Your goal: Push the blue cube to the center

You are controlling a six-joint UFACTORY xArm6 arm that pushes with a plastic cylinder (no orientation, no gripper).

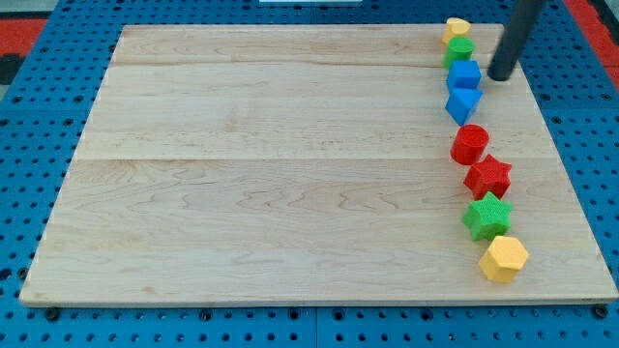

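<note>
The blue cube [466, 73] sits near the view's top right of the wooden board [271, 164]. It stands in a column of blocks, just below a green block [459, 48] and just above a second blue block [462, 104] with a pointed shape. My tip [501, 75] is down on the board just to the view's right of the blue cube, a small gap apart from it. The dark rod rises from it toward the view's top right.
A yellow block [456, 28] tops the column. Below the blue blocks lie a red cylinder [470, 144], a red star [488, 177], a green star [486, 217] and a yellow hexagonal block [503, 258]. The board rests on a blue pegboard.
</note>
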